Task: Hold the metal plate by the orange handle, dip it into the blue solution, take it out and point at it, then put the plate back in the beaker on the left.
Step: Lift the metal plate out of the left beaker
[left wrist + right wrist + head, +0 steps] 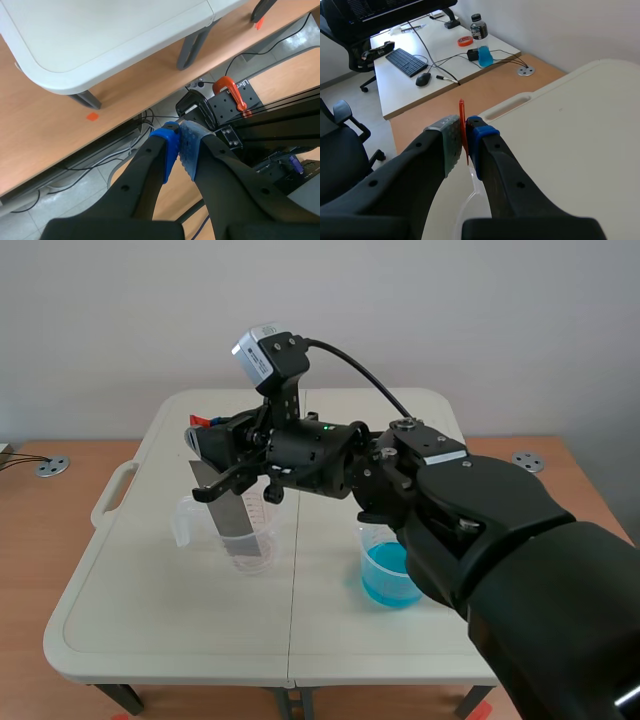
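1 metal plate (235,530), grey and upright, hangs inside the clear beaker (268,540) on the table's left half. Whether its lower edge touches the bottom is hard to make out through the wall. 1 orange handle (461,109) tops it, and the right gripper (465,135) is clamped on that handle, 1 grey pad and 1 blue pad pressing its thin edge; that arm comes in from the right and lies past the middle, covering the plate's top in the scene view. 2 beakers in all: the second, the beaker of blue solution (385,580), stands to the right, apart from the plate, its upper rim cut off behind the arm. Both sit on 1 white table (150,620). The left gripper (179,137) shows only in its own wrist view, clenched on nothing, its 1 blue pad and 1 grey pad pressed together above the floor beside the table's corner, with 1 orange clamp (229,90) ahead of it.
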Controlling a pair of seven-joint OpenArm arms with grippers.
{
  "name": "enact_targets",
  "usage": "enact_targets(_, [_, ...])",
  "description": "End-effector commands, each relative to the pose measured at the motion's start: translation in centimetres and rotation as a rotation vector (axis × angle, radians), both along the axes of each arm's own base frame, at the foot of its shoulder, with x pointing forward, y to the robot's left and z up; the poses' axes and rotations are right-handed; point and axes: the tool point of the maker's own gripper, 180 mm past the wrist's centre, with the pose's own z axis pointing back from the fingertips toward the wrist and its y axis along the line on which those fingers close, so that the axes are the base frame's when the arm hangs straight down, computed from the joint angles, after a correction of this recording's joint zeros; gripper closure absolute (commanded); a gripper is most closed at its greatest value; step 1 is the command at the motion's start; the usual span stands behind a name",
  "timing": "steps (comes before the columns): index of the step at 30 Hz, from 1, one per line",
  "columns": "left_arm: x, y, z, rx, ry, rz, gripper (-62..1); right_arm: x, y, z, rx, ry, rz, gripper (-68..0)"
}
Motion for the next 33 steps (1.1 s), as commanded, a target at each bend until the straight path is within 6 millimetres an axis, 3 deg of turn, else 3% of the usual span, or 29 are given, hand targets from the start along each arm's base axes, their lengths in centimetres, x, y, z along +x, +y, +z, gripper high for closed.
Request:
enact_targets(1, [0.2,-0.5,0.5,-0.022,-0.016,0.0,-2.3,0.8,-0.6,2.9,0.043,-0.077,-0.008,-1.3])
enact_targets(14, [0.2,-0.5,0.5,-0.023,-0.016,0.0,-2.3,-0.9,-2.6,8.7,0.067,-0.265,-0.02,-1.3])
enact_targets(33, [0.3,-0.5,0.6,-0.026,-0.023,-0.002,-2.3,-2.0,-5.2,14.9,0.006,-0.427,-0.099,-1.3])
